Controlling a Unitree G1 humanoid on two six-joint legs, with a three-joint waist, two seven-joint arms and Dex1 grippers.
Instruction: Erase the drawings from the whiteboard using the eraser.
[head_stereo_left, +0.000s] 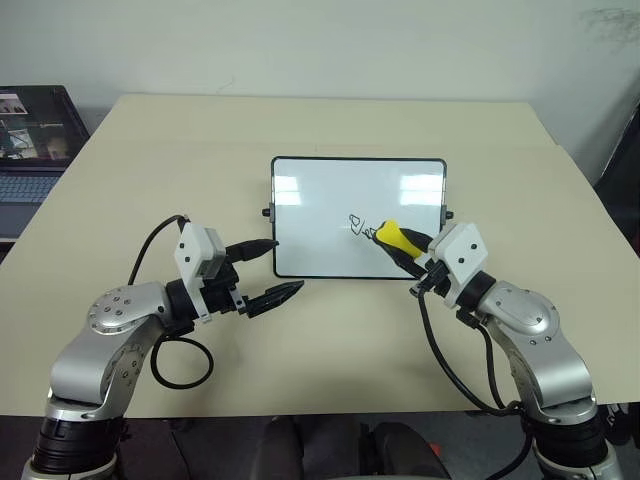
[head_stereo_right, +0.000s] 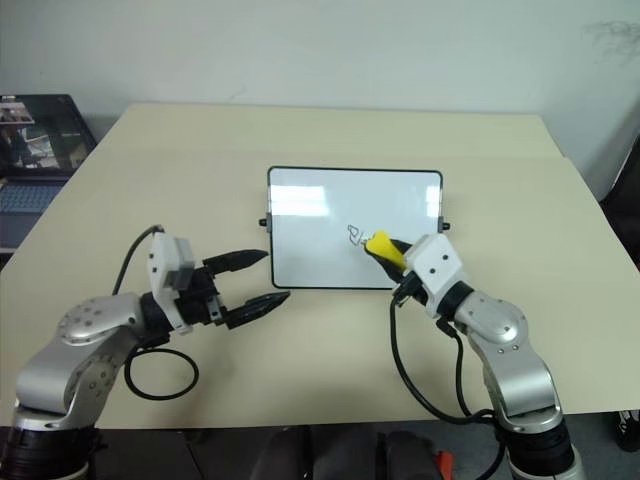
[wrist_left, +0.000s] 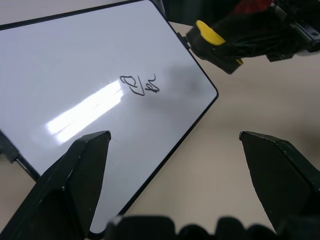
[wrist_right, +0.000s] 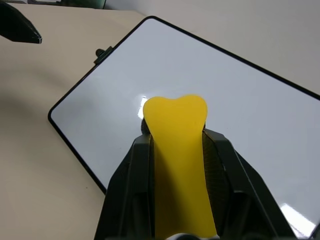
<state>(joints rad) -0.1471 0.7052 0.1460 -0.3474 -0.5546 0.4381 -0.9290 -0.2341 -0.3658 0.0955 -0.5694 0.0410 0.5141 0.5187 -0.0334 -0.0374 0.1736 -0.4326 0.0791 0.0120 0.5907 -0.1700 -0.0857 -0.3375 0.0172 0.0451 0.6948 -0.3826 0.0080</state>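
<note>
Two small drawings (head_stereo_left: 362, 226) remain at the whiteboard (head_stereo_left: 320, 210) centre; the eraser (head_stereo_left: 400, 238), clenched in the right gripper (head_stereo_left: 412, 252), should be pressed flat and swept over them. The left gripper (head_stereo_left: 268, 272) is held open at the board's lower left corner.

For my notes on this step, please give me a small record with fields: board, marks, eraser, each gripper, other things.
board: whiteboard lies flat on the table
marks: drawings not erased, black scribbles near the board's middle
eraser: yellow eraser over the board, right beside the drawings
right gripper: jaws shut on the eraser
left gripper: jaws open, empty, at the board's left near corner
other: laptop past the table's left edge
</note>
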